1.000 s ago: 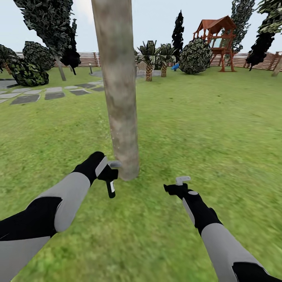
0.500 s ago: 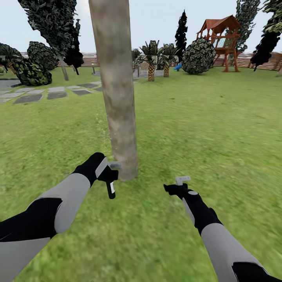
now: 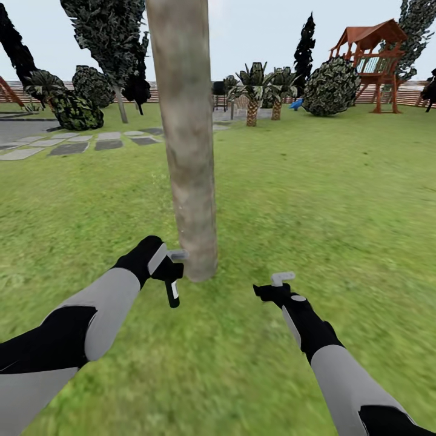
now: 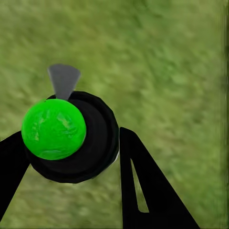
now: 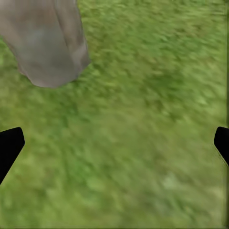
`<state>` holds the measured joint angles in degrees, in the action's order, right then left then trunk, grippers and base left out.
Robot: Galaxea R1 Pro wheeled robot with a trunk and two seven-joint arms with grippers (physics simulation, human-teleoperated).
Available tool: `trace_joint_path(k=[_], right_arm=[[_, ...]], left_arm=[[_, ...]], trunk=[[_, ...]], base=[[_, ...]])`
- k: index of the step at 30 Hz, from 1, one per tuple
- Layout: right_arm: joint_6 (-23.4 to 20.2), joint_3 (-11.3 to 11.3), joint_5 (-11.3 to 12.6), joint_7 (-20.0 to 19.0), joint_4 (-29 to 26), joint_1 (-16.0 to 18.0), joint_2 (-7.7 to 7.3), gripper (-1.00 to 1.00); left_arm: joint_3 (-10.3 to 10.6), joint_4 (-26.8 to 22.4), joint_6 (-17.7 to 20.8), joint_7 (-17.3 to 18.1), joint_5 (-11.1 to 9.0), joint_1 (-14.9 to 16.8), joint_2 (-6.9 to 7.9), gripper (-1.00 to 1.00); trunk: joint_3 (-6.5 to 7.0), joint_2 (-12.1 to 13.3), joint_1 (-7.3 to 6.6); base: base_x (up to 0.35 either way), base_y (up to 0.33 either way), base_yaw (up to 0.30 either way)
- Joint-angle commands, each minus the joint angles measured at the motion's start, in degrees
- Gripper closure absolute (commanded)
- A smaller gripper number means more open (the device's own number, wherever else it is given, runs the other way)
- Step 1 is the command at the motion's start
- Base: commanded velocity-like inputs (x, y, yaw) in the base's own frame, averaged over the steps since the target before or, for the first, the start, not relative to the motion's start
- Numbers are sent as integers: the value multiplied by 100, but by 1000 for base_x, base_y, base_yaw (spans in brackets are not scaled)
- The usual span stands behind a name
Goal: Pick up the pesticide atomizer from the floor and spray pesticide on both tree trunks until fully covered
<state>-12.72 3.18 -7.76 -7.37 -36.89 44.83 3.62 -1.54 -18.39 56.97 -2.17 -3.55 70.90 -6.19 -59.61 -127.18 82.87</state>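
Two grippers reach toward one thick tree trunk (image 3: 192,181) rising through the centre of the head view.

Your left gripper (image 3: 171,266), at lower left of centre, is clamped around the black pesticide atomizer (image 3: 172,289), just beside the trunk's base. Your right gripper (image 3: 275,284), at lower right of centre, is spread wide and holds nothing above the lawn (image 3: 339,200).

head high; wrists low, trunk (image 3: 191,181) shared
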Motion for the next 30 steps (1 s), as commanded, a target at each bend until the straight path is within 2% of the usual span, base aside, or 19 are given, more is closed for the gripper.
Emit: trace_joint_path(k=[1,17,25,30], right_arm=[[-29,34,-59,-45,-12,2,7,-100],[-29,26,-57,-45,-12,0,7,-100],[-29,33,-51,-45,-12,1,7,-100],[-29,29,-50,-45,-18,0,15,-100]], left_arm=[[-13,-6,24,-21,-23,2,-4,100],[-22,0,4,-29,3,2,8,100],[-38,-4,-2,-29,-4,-6,37,100],[-40,-10,-2,-29,-22,-6,42,100]], trunk=[[-5,-2,2],[-5,-2,2],[-7,-2,2],[-30,-2,2]], base=[[286,-130,3],[29,-260,0],[-203,-208,7],[-80,-51,188]])
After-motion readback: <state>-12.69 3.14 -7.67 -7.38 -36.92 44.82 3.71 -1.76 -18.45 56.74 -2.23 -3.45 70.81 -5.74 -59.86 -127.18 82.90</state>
